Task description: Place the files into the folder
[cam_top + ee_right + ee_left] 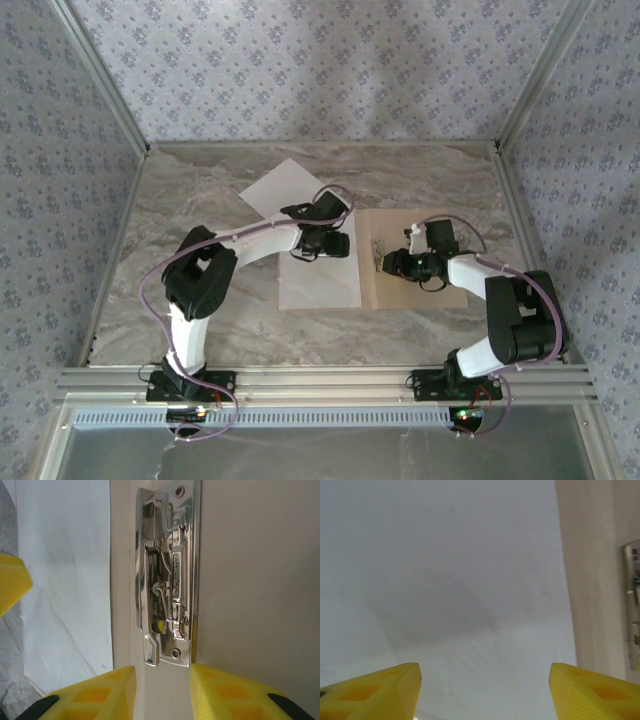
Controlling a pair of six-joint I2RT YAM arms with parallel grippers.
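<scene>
My left jaws hang spread over a sheet (pixel 318 285) beside the open folder (pixel 440 290), apparently to slide it in. My right jaws flank the clip (pixel 165 580), likely to lift it, though I cannot tell if they pinch it. The second sheet (pixel 280 188) lies behind on the desk (pixel 200 200).

L arm (pixel 255 240) over files (pixel 320 285), R arm (pixel 470 270) over folder (pixel 400 295)

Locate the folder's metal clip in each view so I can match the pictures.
Top external: the metal clip sits at the left edge of the folder, mid-table.
Left wrist: the clip runs along the right border.
Right wrist: the clip stands upright at centre.
Shared landmark: the white sheet lying just left of the clip's folder edge in all three.
</scene>
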